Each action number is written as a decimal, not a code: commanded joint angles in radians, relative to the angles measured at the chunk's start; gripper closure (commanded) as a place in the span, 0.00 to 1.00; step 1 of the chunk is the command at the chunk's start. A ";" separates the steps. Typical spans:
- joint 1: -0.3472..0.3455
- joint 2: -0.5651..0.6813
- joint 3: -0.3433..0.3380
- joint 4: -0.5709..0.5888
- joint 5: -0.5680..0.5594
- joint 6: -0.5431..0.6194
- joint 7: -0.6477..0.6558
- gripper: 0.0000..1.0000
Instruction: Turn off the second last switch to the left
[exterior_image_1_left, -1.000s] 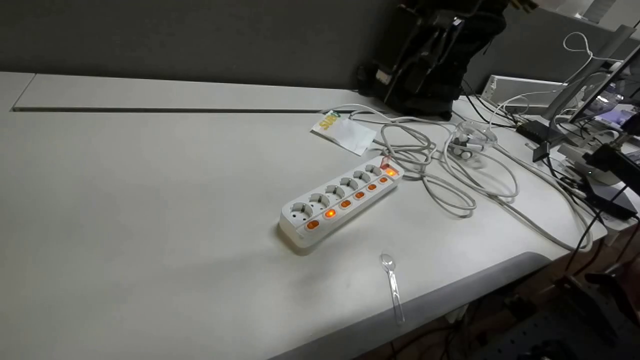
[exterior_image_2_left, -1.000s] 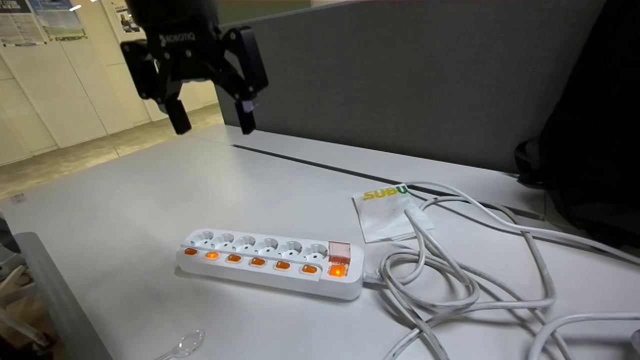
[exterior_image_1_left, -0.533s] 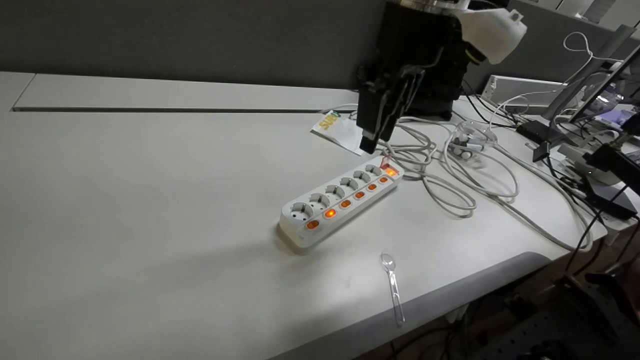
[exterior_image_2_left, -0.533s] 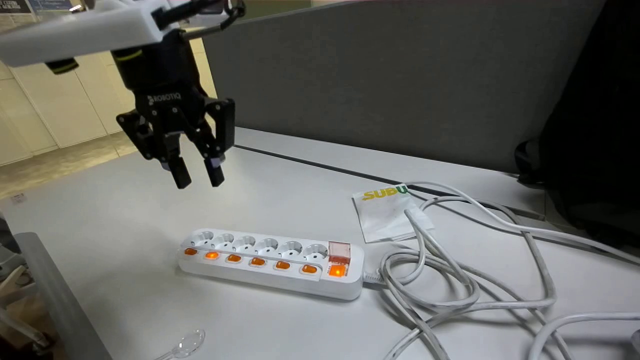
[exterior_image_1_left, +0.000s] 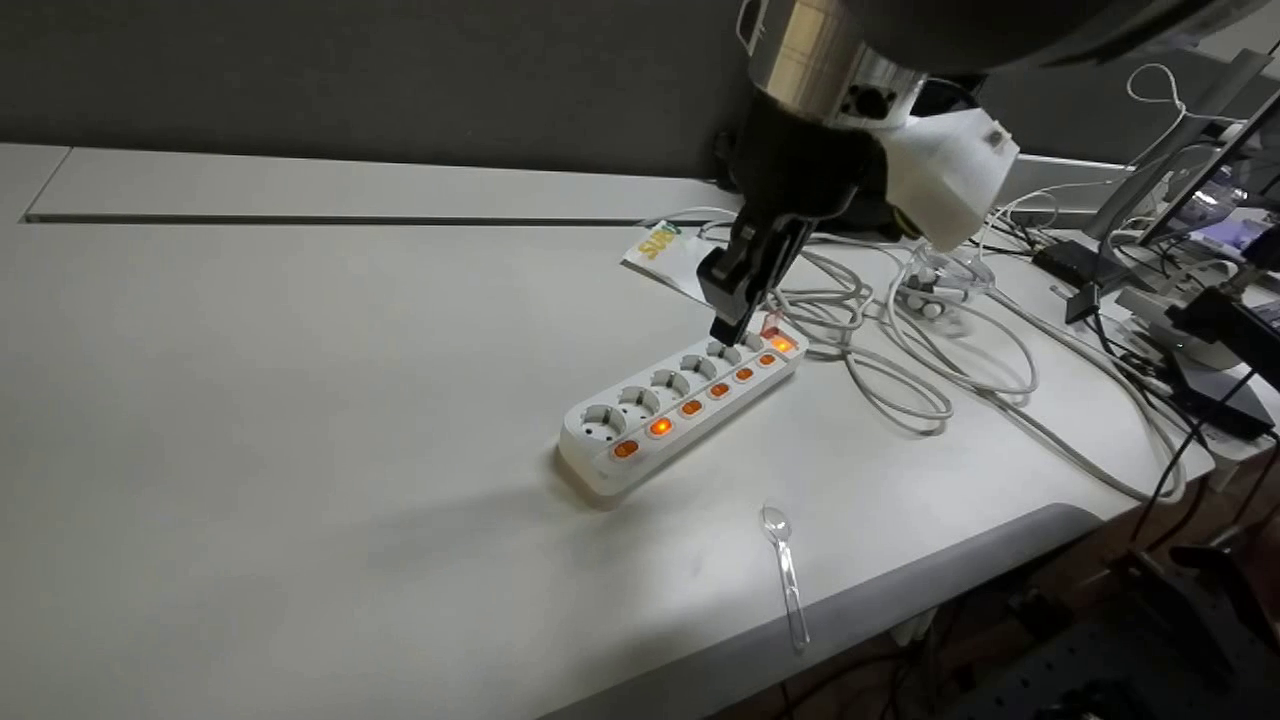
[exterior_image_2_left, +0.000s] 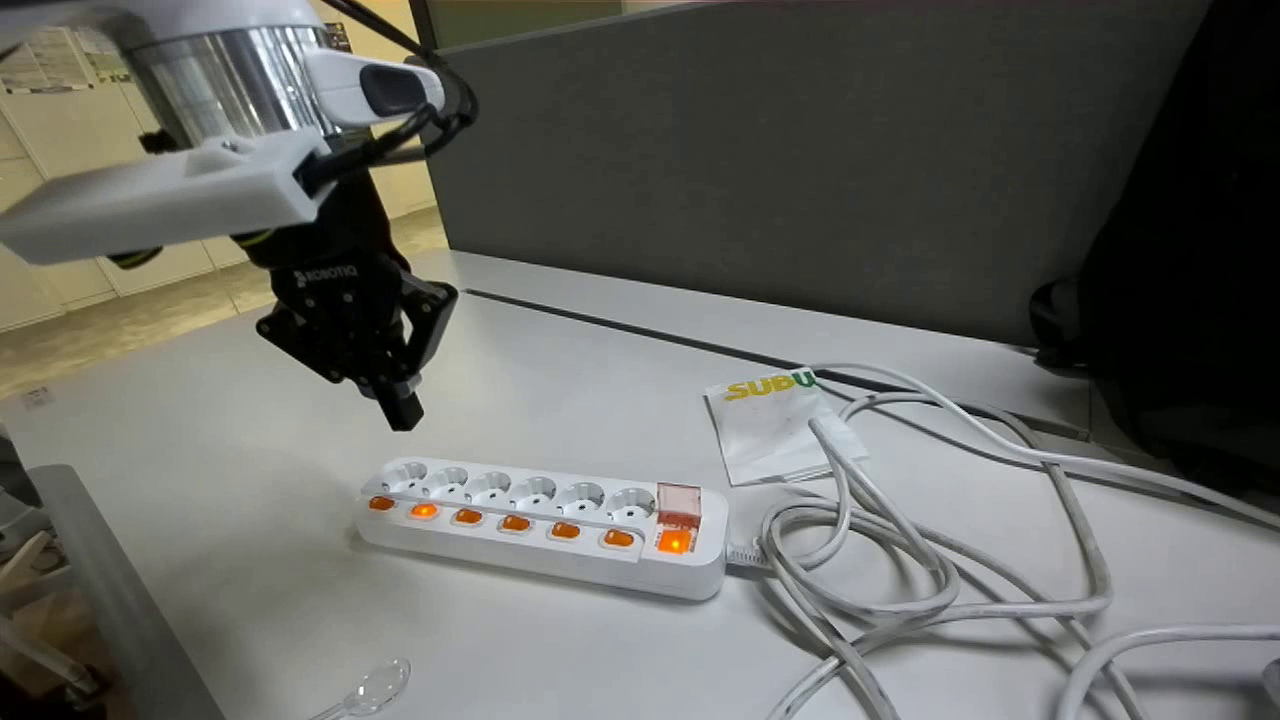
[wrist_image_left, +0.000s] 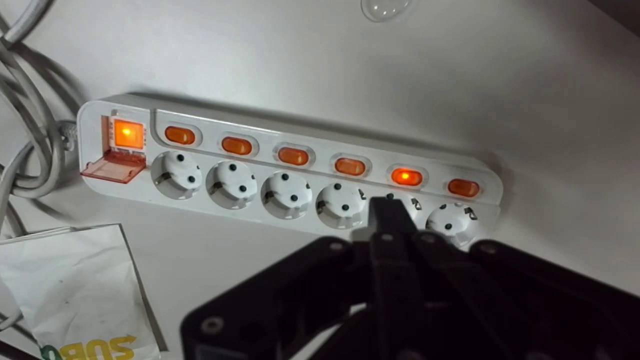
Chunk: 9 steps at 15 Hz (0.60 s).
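A white power strip (exterior_image_1_left: 650, 468) lies on the table, with a row of orange switches beside its sockets. The second last switch (exterior_image_2_left: 424, 510) to the left glows in both exterior views; the same lit switch (wrist_image_left: 406, 176) is second from the right end in the wrist view. The end switch (wrist_image_left: 463, 187) beside it is dark. My gripper (exterior_image_2_left: 402, 415) hangs above and behind the strip, its fingers together and nothing between them. In the wrist view the gripper (wrist_image_left: 392, 207) covers part of the socket by the lit switch, apart from that switch.
The large main switch (wrist_image_left: 128, 133) also glows, its clear red cover (wrist_image_left: 114, 166) flipped up. Coiled grey cable (exterior_image_2_left: 1040, 605) and a paper wrapper (exterior_image_2_left: 780, 435) lie by that end. A clear plastic spoon (exterior_image_1_left: 785, 570) rests near the table edge. A dark partition (exterior_image_2_left: 800, 180) stands behind.
The arm has come down into view, lowering my gripper toward the strip. Its fingers have gone from wide apart to together. The strip and its lit switches look the same.
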<state>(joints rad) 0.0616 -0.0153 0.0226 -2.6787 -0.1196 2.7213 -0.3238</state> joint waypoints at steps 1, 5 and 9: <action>-0.006 0.053 0.008 -0.006 0.014 0.067 0.050 1.00; -0.010 0.045 0.010 -0.005 0.006 0.044 0.006 0.99; -0.008 0.072 0.008 0.005 -0.020 0.048 0.033 1.00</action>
<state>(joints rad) 0.0612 0.0305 0.0230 -2.6847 -0.1158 2.7677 -0.3169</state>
